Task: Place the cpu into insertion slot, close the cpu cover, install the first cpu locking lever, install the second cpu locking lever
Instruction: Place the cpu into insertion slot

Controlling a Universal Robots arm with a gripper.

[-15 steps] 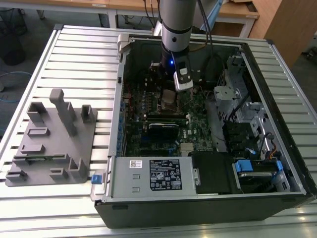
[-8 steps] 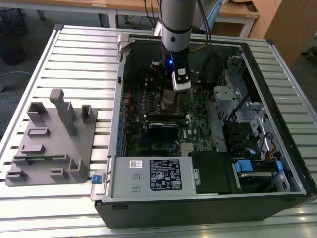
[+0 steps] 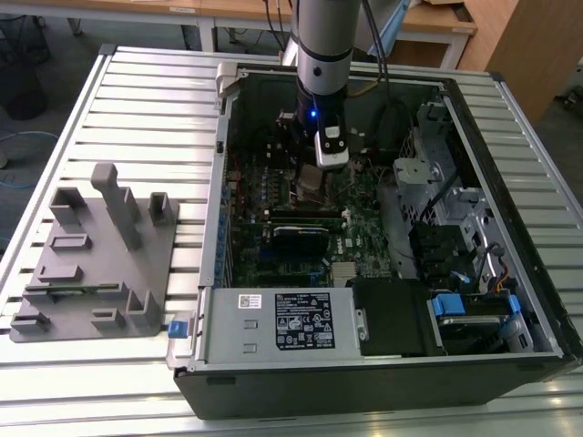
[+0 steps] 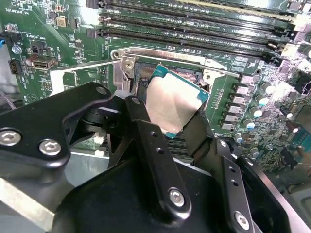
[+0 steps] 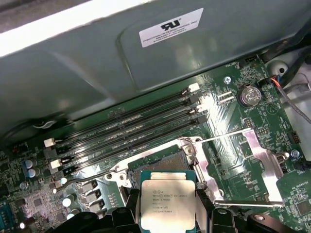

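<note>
Silver-grey cpu [image 5: 167, 206] clamped in hand [image 4: 170, 121], just above slot [image 5: 155, 164]; not yet seated. Cover [image 5: 262, 162] lying open beside slot. Levers [image 5: 87, 180] unlatched. All four steps judged outstanding.

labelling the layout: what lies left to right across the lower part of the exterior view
grey plastic fixture plate with upright blocks, small blue tab, silver metal box with white label, black rectangular block, blue plastic handle

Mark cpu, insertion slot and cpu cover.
cpu [image 5: 167, 204], first wrist view, middle of silver top.
insertion slot [image 5: 155, 164], first wrist view, exposed dark centre.
cpu cover [image 5: 262, 160], first wrist view, frame's side bar.
</note>
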